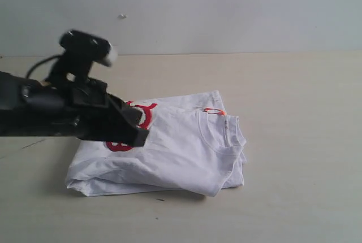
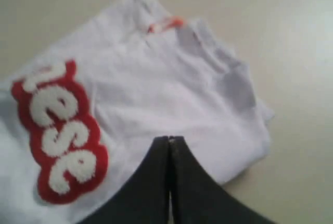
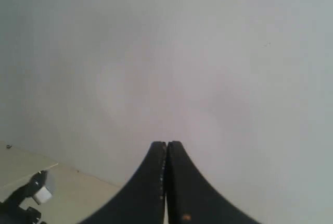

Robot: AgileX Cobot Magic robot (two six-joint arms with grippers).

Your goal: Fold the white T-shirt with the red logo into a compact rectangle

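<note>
White fuzzy letters "ese" on the red logo (image 2: 60,133) of the white T-shirt (image 2: 171,88)

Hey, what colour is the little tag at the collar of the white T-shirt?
Orange. The neck tag shows best in the left wrist view.

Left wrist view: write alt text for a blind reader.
A folded white T-shirt lies on a pale table, its red logo partly in frame and its orange neck tag showing. The left gripper, fingers shut, sits in the foreground.
</note>
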